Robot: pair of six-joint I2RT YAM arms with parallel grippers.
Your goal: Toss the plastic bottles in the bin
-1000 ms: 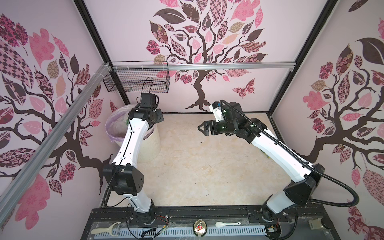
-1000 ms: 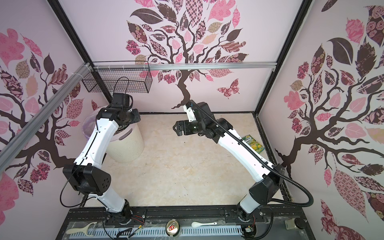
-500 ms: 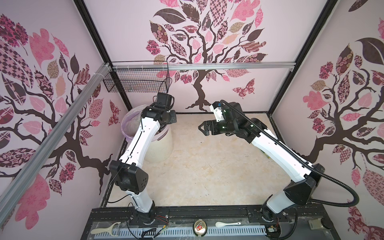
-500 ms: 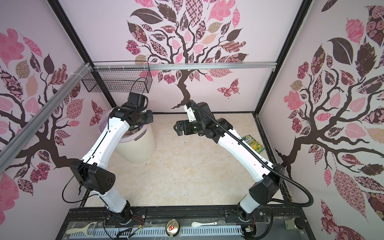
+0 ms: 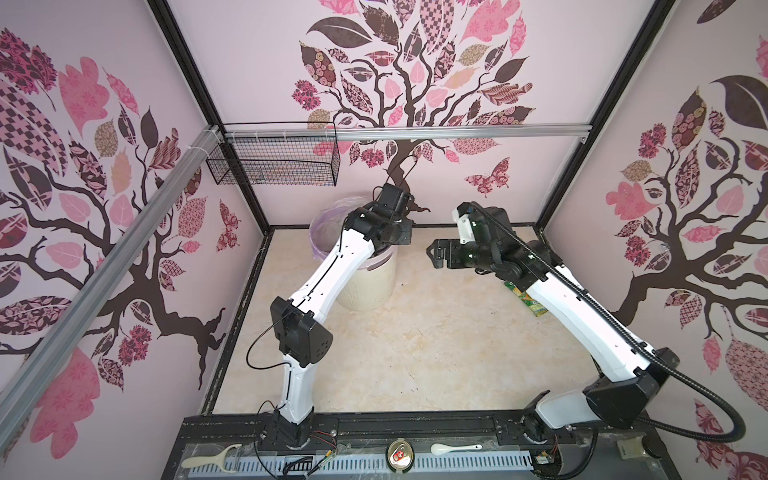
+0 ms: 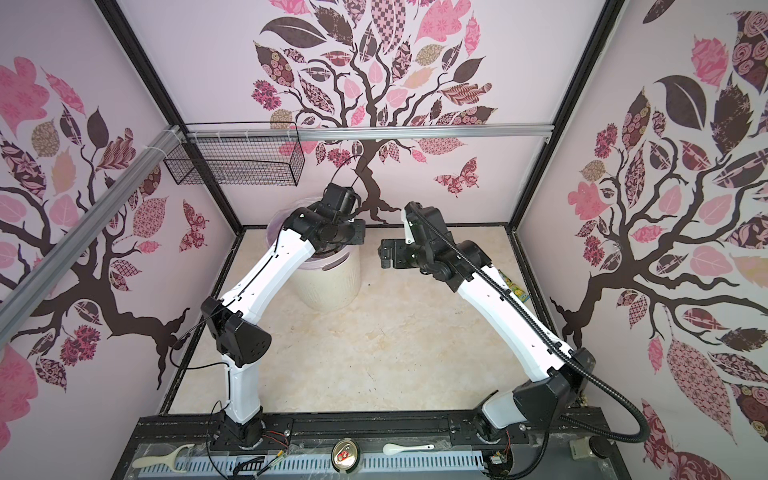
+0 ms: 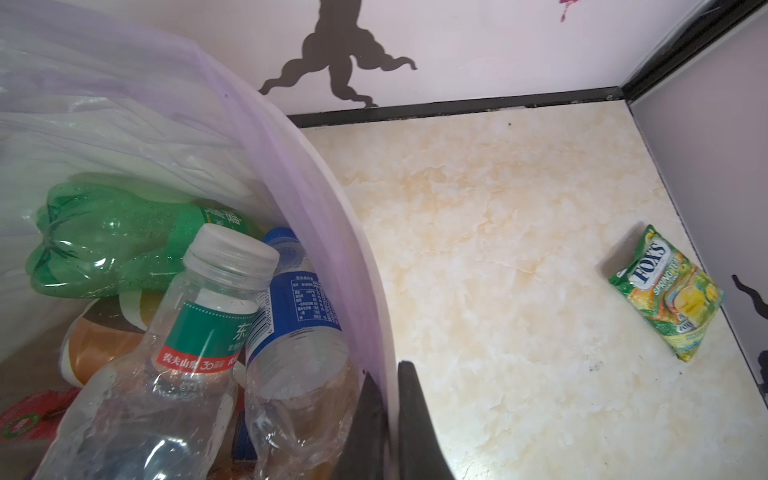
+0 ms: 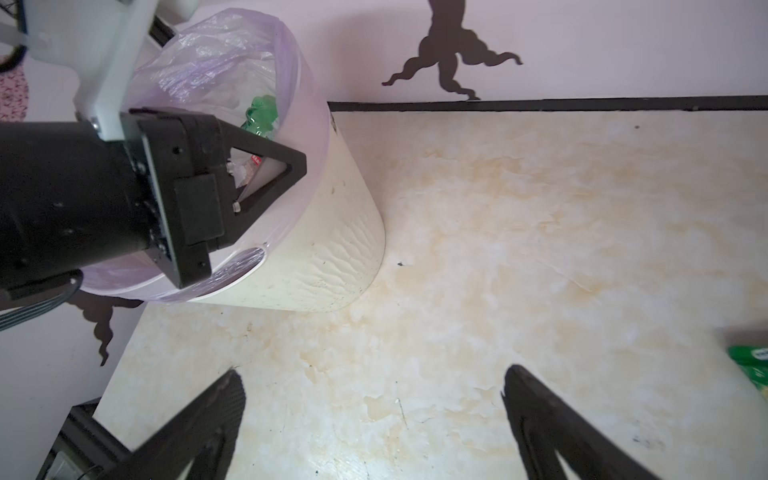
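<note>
Already binned: the plastic bottles (image 7: 199, 332) lay heaped inside the bin (image 5: 370, 286), among them a green bottle (image 7: 108, 241), a clear bottle (image 7: 178, 374) with a green-and-red label, and a blue-labelled bottle (image 7: 291, 316) touching it.
Bin: cream and ribbed, it stood upright on the tabletop (image 5: 415, 353) at about 11 o'clock from the middle in both top views, near the back wall, with a lilac bag (image 7: 291, 166) folded over its rim.
Left fingers (image 7: 415, 415): clamped tight on the bin's rim at roughly its 2 o'clock side, one finger inside the bag and one outside.
Right fingers (image 8: 199, 424): spread wide, holding nothing, hovering over bare tabletop just off the bin's 3 o'clock side.
Snack packet (image 7: 665, 291): flat at the tabletop's 3 o'clock edge, well apart from the bin, partly hidden under the right arm in the top views.
Wire basket (image 5: 274, 166): hung on the rail at 11 o'clock, above the bin.
</note>
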